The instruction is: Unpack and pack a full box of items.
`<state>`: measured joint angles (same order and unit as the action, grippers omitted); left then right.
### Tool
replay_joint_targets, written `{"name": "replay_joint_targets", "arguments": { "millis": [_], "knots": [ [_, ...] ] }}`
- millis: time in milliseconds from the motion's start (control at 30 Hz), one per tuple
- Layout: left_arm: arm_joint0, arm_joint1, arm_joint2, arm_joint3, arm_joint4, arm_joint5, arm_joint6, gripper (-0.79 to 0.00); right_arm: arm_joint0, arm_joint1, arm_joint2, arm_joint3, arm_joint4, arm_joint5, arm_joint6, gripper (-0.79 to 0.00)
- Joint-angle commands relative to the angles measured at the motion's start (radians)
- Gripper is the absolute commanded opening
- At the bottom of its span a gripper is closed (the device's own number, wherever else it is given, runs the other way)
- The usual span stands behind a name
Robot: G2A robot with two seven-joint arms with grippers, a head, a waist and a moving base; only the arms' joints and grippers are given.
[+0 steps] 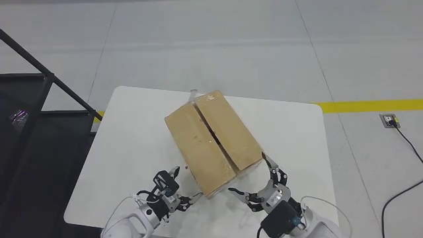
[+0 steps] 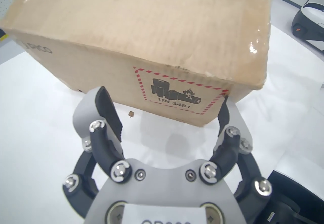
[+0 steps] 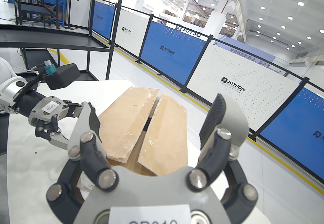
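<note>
At 9 o'clock of the white, round-cornered counter (image 1: 125, 152), a black metal rack (image 1: 26, 99). All around, pale grey floor (image 1: 231, 33) crossed by yellow lines (image 1: 370, 106). Out at 3 o'clock, a floor socket (image 1: 389, 120). Past the counter's far side in the right wrist view, a fence of blue and white perforated panels (image 3: 177, 55) under a high, lamp-lit hall ceiling.

Near the middle of the counter, turned askew to its edges: a brown cardboard box (image 1: 210, 147). Shut on top, two long flaps meeting along a narrow dark seam, slightly parted. Glossy clear tape over flaps and edges, creased; corners dented and worn. On the face toward the left tool, a red-hatched battery label (image 2: 177, 90). Just before that face, on the counter, a small brown scrap (image 2: 130, 113).

At 7 o'clock of the box, left tool (image 1: 187, 184), spread wide, holding nothing, fingertips close to the labelled face; contact not clear. At 5 o'clock, right tool (image 1: 248, 172), likewise spread wide and empty, near the box's near end.
</note>
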<state>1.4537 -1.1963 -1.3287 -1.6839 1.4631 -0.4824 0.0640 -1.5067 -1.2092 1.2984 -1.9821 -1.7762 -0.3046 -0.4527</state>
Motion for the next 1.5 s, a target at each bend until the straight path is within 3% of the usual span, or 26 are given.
{"name": "replay_joint_targets", "arguments": {
  "millis": [0, 700, 1233, 1333, 1467],
  "knots": [
    [-0.009, -0.001, 0.015, 0.003, 0.002, -0.005, -0.003, 0.0, 0.0, 0.0, 0.0, 0.0, 0.0, 0.0, 0.0, 0.0],
    [-0.076, -0.007, 0.115, 0.021, -0.021, -0.066, -0.033, 0.0, 0.0, 0.0, 0.0, 0.0, 0.0, 0.0, 0.0, 0.0],
    [-0.16, -0.009, 0.184, 0.03, -0.072, -0.189, -0.124, 0.0, -0.061, -0.006, 0.055, 0.01, 0.161, 0.152, -0.096, 0.0],
    [-0.13, 0.001, 0.148, -0.002, -0.079, -0.208, -0.102, 0.0, -0.061, -0.005, 0.068, 0.017, 0.177, 0.145, -0.105, 0.0],
    [-0.035, 0.025, 0.01, -0.075, -0.117, -0.216, -0.038, 0.0, -0.056, -0.004, 0.079, 0.021, 0.186, 0.138, -0.106, 0.0]
  ]
}}
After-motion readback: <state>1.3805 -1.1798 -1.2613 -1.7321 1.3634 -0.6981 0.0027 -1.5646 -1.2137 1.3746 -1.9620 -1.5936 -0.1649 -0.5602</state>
